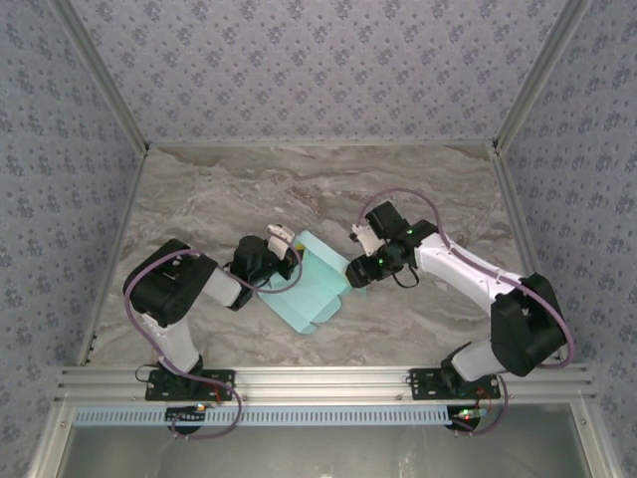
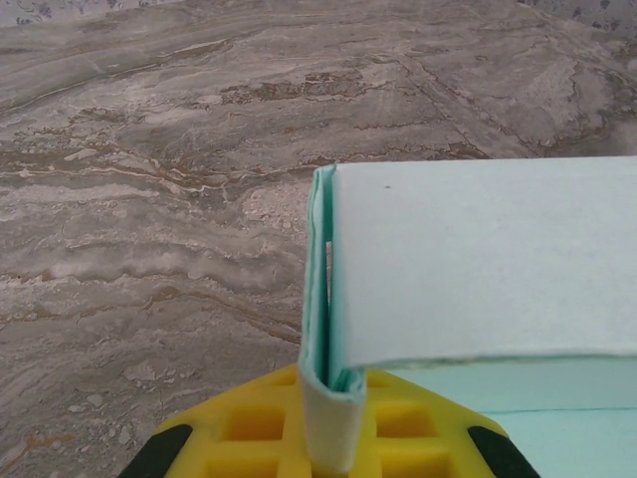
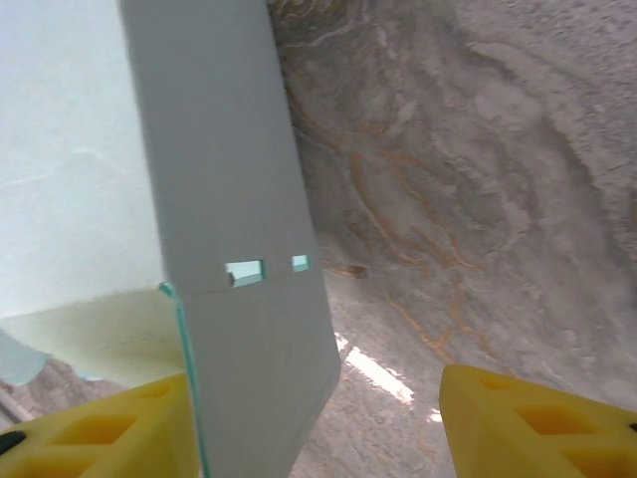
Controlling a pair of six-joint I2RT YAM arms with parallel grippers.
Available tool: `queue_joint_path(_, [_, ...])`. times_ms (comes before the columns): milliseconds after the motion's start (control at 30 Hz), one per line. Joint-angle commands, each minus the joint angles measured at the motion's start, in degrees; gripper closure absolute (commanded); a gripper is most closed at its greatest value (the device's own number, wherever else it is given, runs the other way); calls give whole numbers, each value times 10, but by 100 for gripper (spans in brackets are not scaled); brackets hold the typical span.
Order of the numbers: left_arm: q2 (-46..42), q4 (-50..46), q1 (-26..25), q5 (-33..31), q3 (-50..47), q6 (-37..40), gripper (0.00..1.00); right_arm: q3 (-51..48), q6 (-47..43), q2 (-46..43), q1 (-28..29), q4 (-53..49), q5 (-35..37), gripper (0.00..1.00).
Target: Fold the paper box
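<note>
The paper box [image 1: 309,286] is a mint card sheet, partly folded, lying mid-table between the two arms. My left gripper [image 1: 291,247] is at its far left edge. In the left wrist view the yellow fingers [image 2: 249,428] are shut on a doubled fold of the card [image 2: 331,398], and a pale panel [image 2: 478,259] spreads to the right. My right gripper [image 1: 348,281] is at the box's right edge. It [image 3: 318,438] stands open; an upright flap [image 3: 234,179] with two small slits leans by its left finger [image 3: 100,433], and the right finger [image 3: 542,423] stands well apart.
The marble tabletop [image 1: 299,189] stretches behind the box to patterned walls on three sides. An aluminium rail [image 1: 318,383] with both arm bases runs along the near edge.
</note>
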Motion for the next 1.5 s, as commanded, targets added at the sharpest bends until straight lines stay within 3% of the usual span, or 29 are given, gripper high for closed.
queue_joint_path(0, [14,8,-2,19,7,-12,100,-7,13,-11,2,14,51,36])
queue_joint_path(200, [12,7,-5,13,7,-18,100,-47,52,-20,17,176,16,36])
queue_joint_path(300, [5,-2,-11,-6,4,-18,100,-63,79,-27,28,258,-63,38])
queue_joint_path(400, [-5,-16,-10,-18,1,-24,100,-83,51,-72,33,275,-111,38])
queue_joint_path(633, [-34,-44,-6,-12,2,-40,100,-161,-97,-238,10,231,-125,33])
queue_joint_path(833, [-68,-29,16,20,-13,-71,100,-251,-142,-378,-31,317,-68,32])
queue_joint_path(900, [-91,-50,18,28,-14,-69,100,-253,-120,-373,-58,332,-57,35])
queue_joint_path(1000, [-123,-87,18,36,-13,-66,100,-232,-139,-331,-76,305,-95,40])
queue_joint_path(1167, [-163,-128,18,39,-11,-62,100,-234,-175,-296,-40,354,-201,47])
queue_joint_path(1467, [-163,-131,18,35,-7,-69,100,-245,-153,-254,41,457,-124,57])
